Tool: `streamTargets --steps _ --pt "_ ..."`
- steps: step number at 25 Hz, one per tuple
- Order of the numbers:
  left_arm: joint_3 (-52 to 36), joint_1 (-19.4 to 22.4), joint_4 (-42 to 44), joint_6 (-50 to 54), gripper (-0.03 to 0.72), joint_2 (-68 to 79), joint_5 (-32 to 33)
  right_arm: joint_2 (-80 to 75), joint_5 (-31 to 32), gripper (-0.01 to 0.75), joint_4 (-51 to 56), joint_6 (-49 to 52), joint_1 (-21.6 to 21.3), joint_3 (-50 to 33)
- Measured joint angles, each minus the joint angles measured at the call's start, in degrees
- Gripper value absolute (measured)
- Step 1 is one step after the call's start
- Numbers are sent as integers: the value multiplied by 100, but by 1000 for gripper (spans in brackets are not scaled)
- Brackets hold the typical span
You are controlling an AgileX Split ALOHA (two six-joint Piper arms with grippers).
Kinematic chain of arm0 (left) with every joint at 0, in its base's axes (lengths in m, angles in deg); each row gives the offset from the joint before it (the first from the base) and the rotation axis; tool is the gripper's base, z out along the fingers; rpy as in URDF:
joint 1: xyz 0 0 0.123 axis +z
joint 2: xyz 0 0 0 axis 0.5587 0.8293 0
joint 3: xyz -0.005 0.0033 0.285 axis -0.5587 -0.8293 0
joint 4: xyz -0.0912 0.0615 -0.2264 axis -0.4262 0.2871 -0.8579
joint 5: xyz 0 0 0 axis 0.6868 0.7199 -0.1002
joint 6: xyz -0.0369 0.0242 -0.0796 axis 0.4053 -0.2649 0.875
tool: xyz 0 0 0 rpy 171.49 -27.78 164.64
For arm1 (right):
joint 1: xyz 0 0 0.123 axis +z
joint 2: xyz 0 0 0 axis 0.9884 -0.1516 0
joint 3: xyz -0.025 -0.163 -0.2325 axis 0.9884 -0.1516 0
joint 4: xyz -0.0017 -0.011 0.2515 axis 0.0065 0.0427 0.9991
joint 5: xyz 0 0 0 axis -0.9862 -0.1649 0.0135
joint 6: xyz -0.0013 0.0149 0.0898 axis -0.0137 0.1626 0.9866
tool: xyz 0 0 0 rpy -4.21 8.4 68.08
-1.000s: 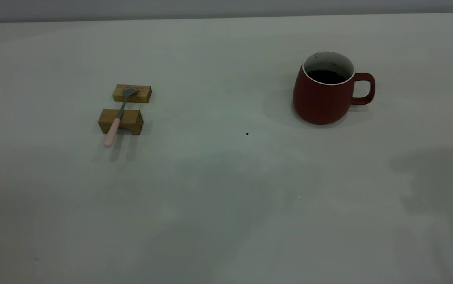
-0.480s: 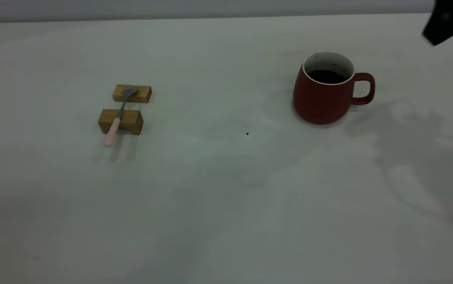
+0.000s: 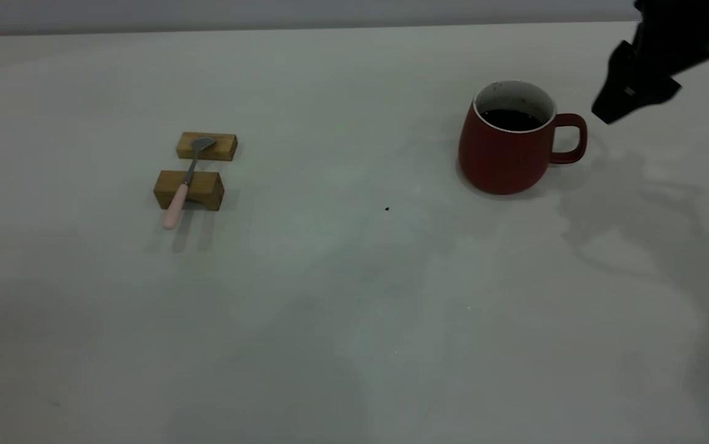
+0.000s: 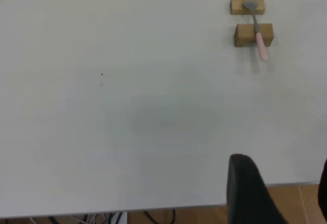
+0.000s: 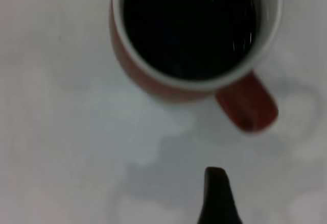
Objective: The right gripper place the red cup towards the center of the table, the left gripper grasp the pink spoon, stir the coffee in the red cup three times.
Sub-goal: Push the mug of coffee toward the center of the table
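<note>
On the table (image 3: 342,296): one red cup (image 3: 502,154); two wooden blocks (image 3: 189,190).

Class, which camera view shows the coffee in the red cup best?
The right wrist view: it looks straight down into the red cup, so the coffee fills the opening. The exterior view shows only a dark sliver below the rim. The left wrist view does not show it.

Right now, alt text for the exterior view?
The right gripper hangs above the table just right of the red cup's handle, not touching it. The cup holds coffee and stands right of centre. Far left, the pink spoon lies across two wooden blocks.
</note>
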Motion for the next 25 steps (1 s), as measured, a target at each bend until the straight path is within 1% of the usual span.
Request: streamTargets --steps 3,6,9,12,15,20,25 --pt "0 0 0 0 411 0 0 -255 155 536 292 -1009 -231 220" --pt "0 0 0 0 411 0 0 -497 164 527 566 -2251 -420 241" --pt "0 0 0 0 411 0 0 -746 177 525 1044 -3671 -475 241" --pt "0 0 0 0 411 0 0 -936 182 525 1813 -4728 -475 245" --pt "0 0 0 5 411 0 0 -1107 107 525 2299 -4999 -475 316" --pt "0 0 0 5 411 0 0 -1295 66 524 2501 -5044 -487 524" --pt "0 0 0 5 411 0 0 -1324 325 524 2760 -5058 -487 790"
